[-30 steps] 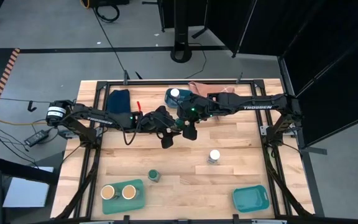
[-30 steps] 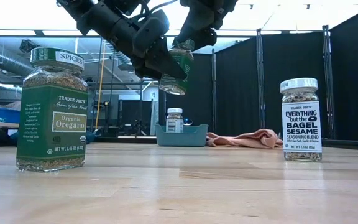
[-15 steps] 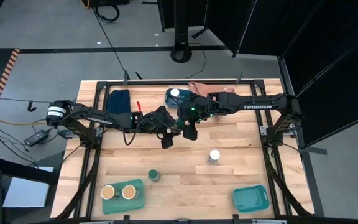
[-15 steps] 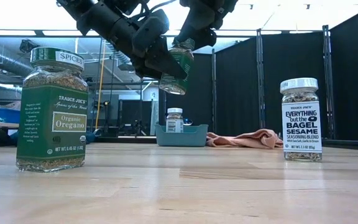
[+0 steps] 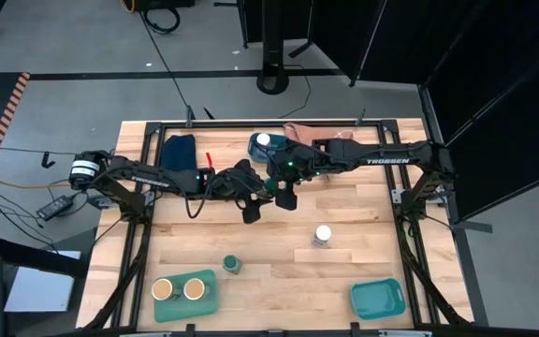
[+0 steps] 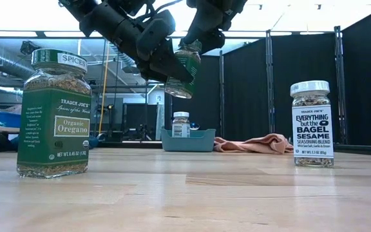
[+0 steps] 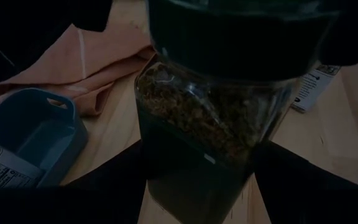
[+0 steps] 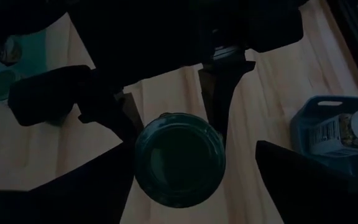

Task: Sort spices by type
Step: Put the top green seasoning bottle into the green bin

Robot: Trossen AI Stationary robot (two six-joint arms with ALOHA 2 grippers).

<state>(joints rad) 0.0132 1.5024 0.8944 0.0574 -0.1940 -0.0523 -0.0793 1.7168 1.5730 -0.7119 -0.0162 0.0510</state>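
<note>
While the left gripper (image 6: pixel 161 63) is clenched on the glass body of a small square-sided spice jar with a dark green lid (image 6: pixel 180 74), the right gripper (image 6: pixel 196 40) sits at that jar's lid with its fingers spread. From the right wrist view the round green lid (image 8: pixel 179 158) lies between them with a gap showing on one side, so it appears not yet gripped. The jar hangs tilted in the air, well above the wooden table (image 5: pixel 279 281), just toward 12 o'clock of the table's centre. This reads as a hand-over between the two arms, with the left one now carrying the weight. The next move probably calls for the right gripper to close on the jar's lid end and take it. The left gripper would then let go, and the right arm would take the jar to its partner, the standing green-lidded oregano jar (image 5: pixel 232 265) at about 7 o'clock. The held jar is clear glass packed with coarse brownish-green flakes above a dark label. It should handle as rigid and smooth, so a slack grip could let it slip. Two tan-lidded jars (image 5: pixel 178 289) already sit together in the teal plastic tray (image 5: pixel 209 298) at 8 o'clock. One white-lidded jar (image 5: pixel 263 140) rests in the blue tray (image 5: pixel 254 150) at 12 o'clock. The other white-lidded jar (image 5: pixel 322 235) stands loose at 4 o'clock, and an empty teal tray (image 5: pixel 377 300) waits at 5 o'clock.
</note>
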